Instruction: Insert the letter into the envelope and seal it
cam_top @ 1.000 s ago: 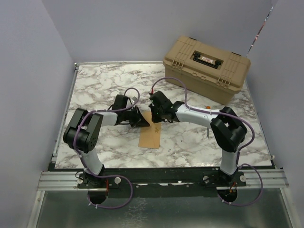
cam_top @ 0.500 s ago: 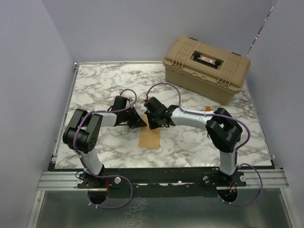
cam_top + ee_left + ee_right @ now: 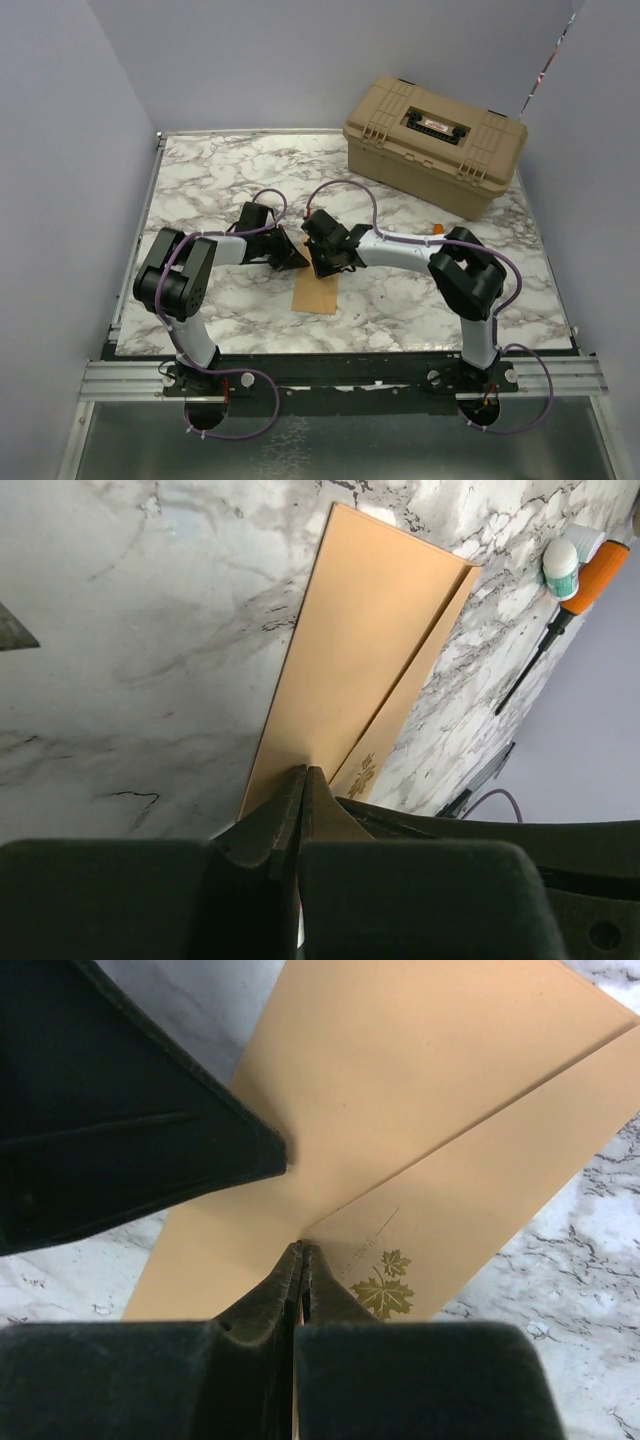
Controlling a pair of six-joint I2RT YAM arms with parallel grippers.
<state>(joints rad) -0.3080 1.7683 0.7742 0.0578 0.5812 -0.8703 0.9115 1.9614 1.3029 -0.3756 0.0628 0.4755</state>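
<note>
The kraft-brown envelope [image 3: 318, 291] lies flat on the marble table, its long flap strip with a gold leaf print [image 3: 383, 1290] running along one side. My left gripper [image 3: 305, 770] is shut, its tip resting on the envelope [image 3: 350, 650] near its middle. My right gripper [image 3: 302, 1248] is shut too, with its tip on the crease between body and flap of the envelope [image 3: 400, 1080]. From above, the left gripper [image 3: 300, 258] and right gripper [image 3: 322, 268] nearly meet tip to tip around the envelope's middle. The letter shows in no view.
A tan latched toolbox [image 3: 435, 130] stands at the back right of the table. An orange-handled screwdriver [image 3: 575, 580] lies on the marble to the right of the envelope. Grey walls close in the table on three sides.
My right gripper has slid toward the front and down onto the envelope's middle and closed its last small gap. The left gripper has lowered and turned slightly, and the envelope has stayed put.
</note>
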